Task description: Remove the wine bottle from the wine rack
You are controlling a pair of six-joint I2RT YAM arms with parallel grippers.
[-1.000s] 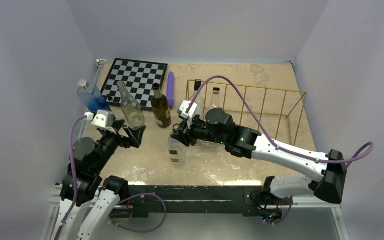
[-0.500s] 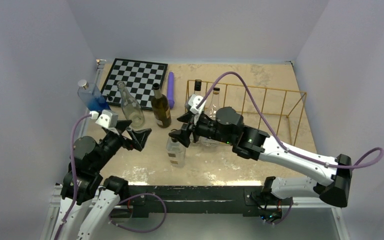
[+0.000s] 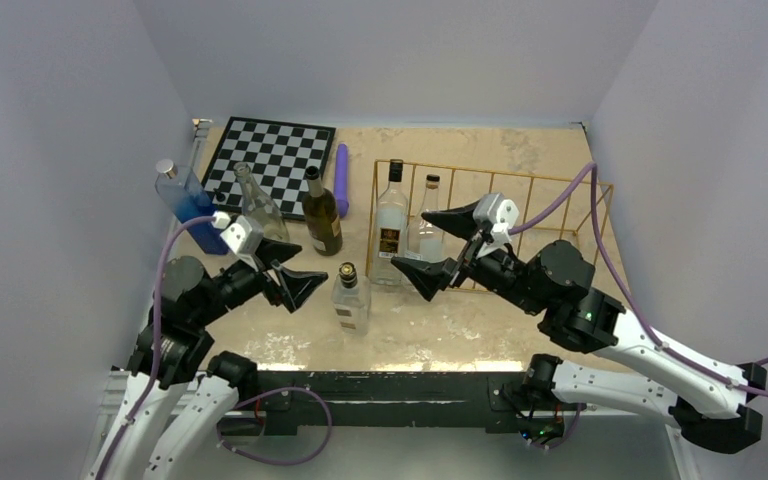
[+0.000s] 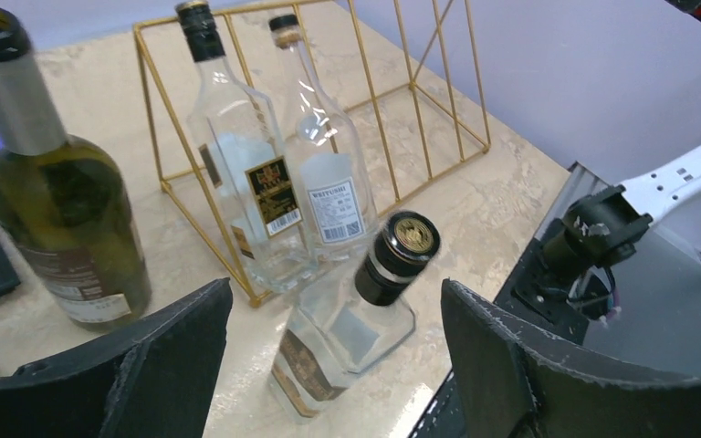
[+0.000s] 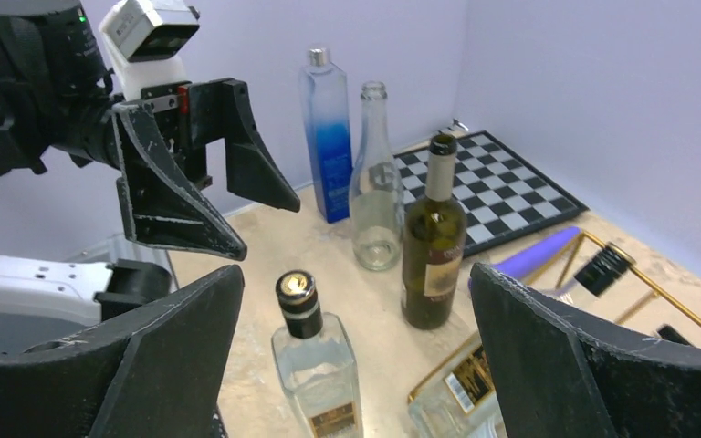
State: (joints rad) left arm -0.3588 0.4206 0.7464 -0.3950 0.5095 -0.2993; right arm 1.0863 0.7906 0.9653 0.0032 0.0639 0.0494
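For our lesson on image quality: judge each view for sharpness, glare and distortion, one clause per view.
Top external: even soft light, sharp throughout, shadows faint. Left wrist: label on the shorter clear bottle in the wine rack is legible, glints streak its glass. Right wrist: the green bottle and blue bottle splay apart as under a wide lens.

Left claw (image 3: 293,274): my two fingers (image 4: 151,360) stand spread wide with nothing clamped between them, tips aimed toward my other claw. The white wrist camera (image 3: 241,236) sits just behind and above them. Right claw (image 3: 412,241): fingers parted equally wide, also empty, tips facing the left claw; the two claws are near but apart. My right forearm (image 3: 650,350) stretches back from its claw.
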